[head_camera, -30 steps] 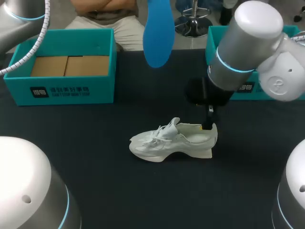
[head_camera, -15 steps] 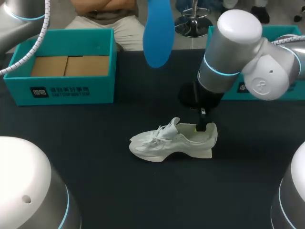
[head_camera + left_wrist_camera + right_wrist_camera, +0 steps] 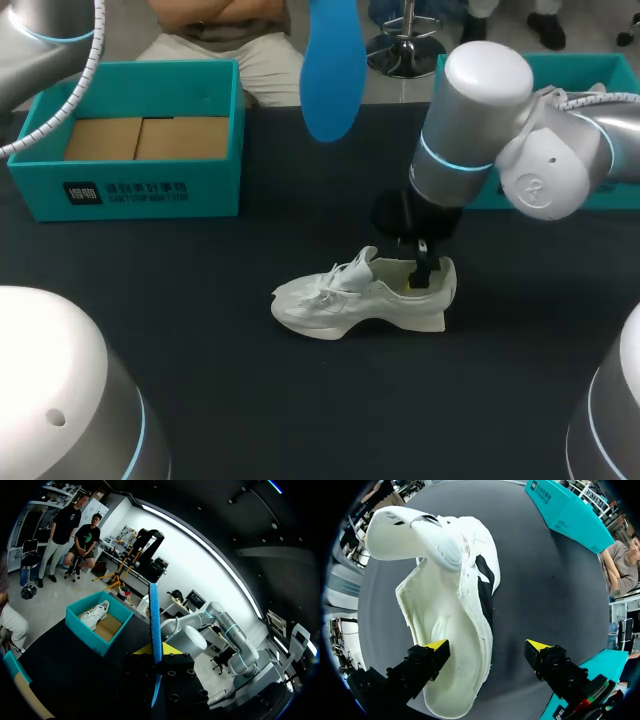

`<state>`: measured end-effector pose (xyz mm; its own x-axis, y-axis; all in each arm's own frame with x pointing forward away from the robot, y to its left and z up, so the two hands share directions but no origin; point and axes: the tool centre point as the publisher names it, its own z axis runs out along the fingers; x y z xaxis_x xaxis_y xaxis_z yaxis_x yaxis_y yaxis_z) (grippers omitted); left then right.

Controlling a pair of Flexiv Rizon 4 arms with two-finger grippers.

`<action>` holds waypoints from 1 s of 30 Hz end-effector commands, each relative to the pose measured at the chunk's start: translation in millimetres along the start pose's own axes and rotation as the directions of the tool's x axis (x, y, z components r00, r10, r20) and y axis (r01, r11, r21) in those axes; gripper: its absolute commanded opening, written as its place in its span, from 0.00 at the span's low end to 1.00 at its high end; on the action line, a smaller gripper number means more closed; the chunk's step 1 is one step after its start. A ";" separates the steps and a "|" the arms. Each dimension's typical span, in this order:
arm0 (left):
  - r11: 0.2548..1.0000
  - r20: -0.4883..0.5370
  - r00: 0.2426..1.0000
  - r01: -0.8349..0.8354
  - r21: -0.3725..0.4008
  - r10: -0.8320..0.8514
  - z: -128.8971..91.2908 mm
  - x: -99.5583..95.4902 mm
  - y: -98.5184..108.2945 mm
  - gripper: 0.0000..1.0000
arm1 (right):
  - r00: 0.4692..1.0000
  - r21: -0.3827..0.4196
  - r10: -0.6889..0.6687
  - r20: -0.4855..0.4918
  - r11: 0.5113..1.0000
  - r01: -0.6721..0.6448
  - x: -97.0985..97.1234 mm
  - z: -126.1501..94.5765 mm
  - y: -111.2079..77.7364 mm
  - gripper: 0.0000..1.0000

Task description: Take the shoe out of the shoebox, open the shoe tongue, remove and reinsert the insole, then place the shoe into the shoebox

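- Head view: the white shoe [image 3: 360,297] is lying on its sole mid-table [image 3: 200,330], long axis left to right with the toe left and the heel right. The right claw [image 3: 420,272] is dipping into the heel opening. The blue insole [image 3: 332,70] is hanging upright in the air, so the shoe is sitting nearer and lower than it. The shoebox [image 3: 130,190] is standing far left.
- Left wrist view: the left claw [image 3: 155,655] is clenching the insole [image 3: 155,610], seen edge-on between its fingers. Here is a second box [image 3: 85,630] showing another shoe [image 3: 95,614] inside.
- Right wrist view: the right claw [image 3: 487,647] is standing released, one finger inside the shoe [image 3: 450,605] and the other outside over the table, with the side wall between them not pinched. It is likely bracing the shoe for the insole's return.
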<state>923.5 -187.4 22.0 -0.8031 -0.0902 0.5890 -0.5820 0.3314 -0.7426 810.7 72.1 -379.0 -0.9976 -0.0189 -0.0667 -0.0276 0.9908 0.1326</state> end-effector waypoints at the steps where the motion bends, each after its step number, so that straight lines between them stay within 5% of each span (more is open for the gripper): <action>1: 1.000 0.000 1.000 0.000 0.001 0.000 0.4 -0.2 0.4 0.00 | 1.000 -0.009 0.001 -0.013 1.000 -0.001 -2.3 10.6 -2.3 1.00; 3: 1.000 0.000 1.000 0.000 0.001 0.000 0.4 -0.2 0.4 0.00 | 1.000 -0.011 0.002 -0.018 1.000 -0.002 -1.5 12.1 -3.6 0.99; 4: 1.000 0.000 1.000 0.000 0.001 0.000 0.4 -0.2 0.4 0.00 | 1.000 -0.012 0.002 -0.020 1.000 -0.002 -1.3 12.4 -4.1 0.88; 8: 1.000 0.000 1.000 0.000 0.001 0.000 0.4 -0.2 0.4 0.00 | 1.000 -0.015 0.002 -0.026 1.000 -0.003 0.0 14.2 -6.0 0.00; 30: 1.000 0.000 1.000 0.000 0.001 0.000 0.4 -0.2 0.4 0.00 | 0.999 -0.026 -0.004 -0.035 1.000 0.003 5.4 14.2 -6.6 0.00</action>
<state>923.5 -187.4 22.0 -0.8031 -0.0902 0.5890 -0.5819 0.3314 -0.7426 809.0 67.4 -396.2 -0.9992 -0.0268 -0.0307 -0.0313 0.9869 0.1585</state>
